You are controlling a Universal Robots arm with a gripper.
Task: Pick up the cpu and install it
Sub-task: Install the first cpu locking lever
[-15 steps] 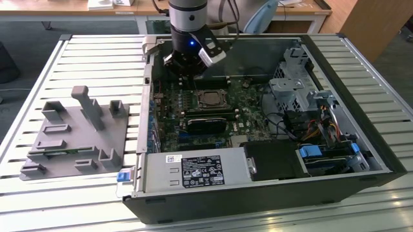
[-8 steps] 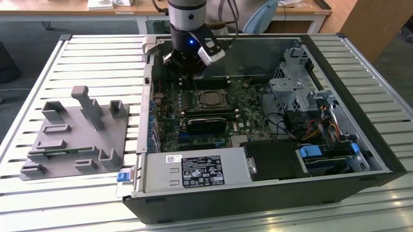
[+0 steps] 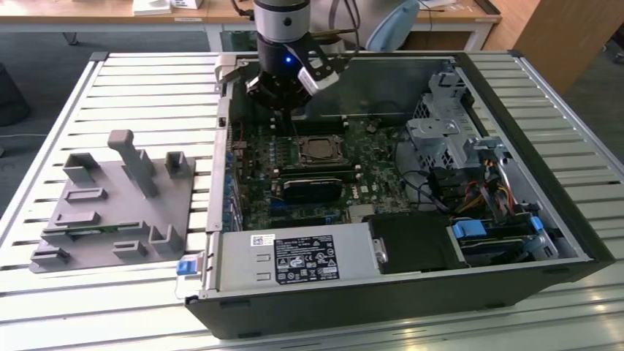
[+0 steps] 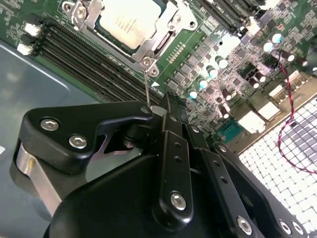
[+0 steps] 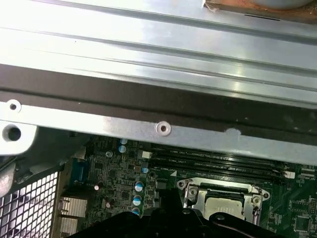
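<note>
The cpu (image 3: 314, 150) lies flat in its socket on the green motherboard (image 3: 259, 157), inside the open computer case. Its silvery top also shows in both wrist views (image 4: 130, 20) (image 5: 224, 206), framed by the metal socket bracket (image 4: 148, 47). My gripper (image 3: 280, 108) hangs over the board at the far side of the socket, near the case's back wall. Its black fingers (image 4: 168, 116) are pressed together and hold nothing. A thin metal lever (image 4: 147, 87) stands up from the socket corner just past the fingertips.
Black memory slots (image 4: 94, 54) run beside the socket. A power supply (image 3: 292, 257), a drive cage (image 3: 449, 139) and cables (image 3: 487, 194) fill the case's near and right parts. On the slatted table, a grey fixture (image 3: 112, 205) sits at the exterior view's left.
</note>
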